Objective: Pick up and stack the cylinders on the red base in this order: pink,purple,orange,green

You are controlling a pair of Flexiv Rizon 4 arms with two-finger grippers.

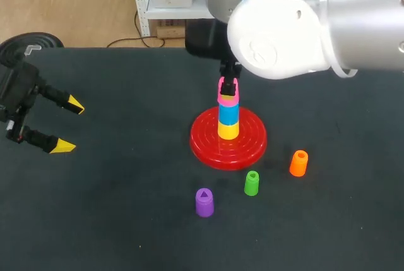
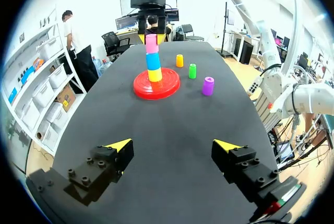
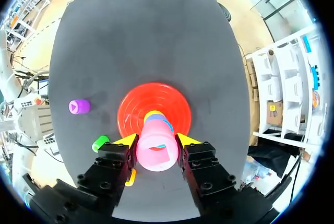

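Observation:
On the red base [image 1: 205,148] stands a stack: a yellow cylinder [image 1: 228,130], a blue one [image 1: 228,114], and the pink cylinder [image 1: 228,100] on top. My right gripper [image 1: 228,88] comes down from above and is shut on the pink cylinder [image 3: 156,153], one finger on each side. The purple cylinder [image 1: 204,202], green cylinder [image 1: 252,183] and orange cylinder [image 1: 298,163] stand upright on the table in front of and to the right of the base. My left gripper [image 1: 69,126] is open at the far left, holding nothing.
The table is a dark mat [image 1: 126,220]. The three loose cylinders sit spread out from the base's front left to its front right. Open table lies between my left gripper [image 2: 173,144] and the base [image 2: 169,85].

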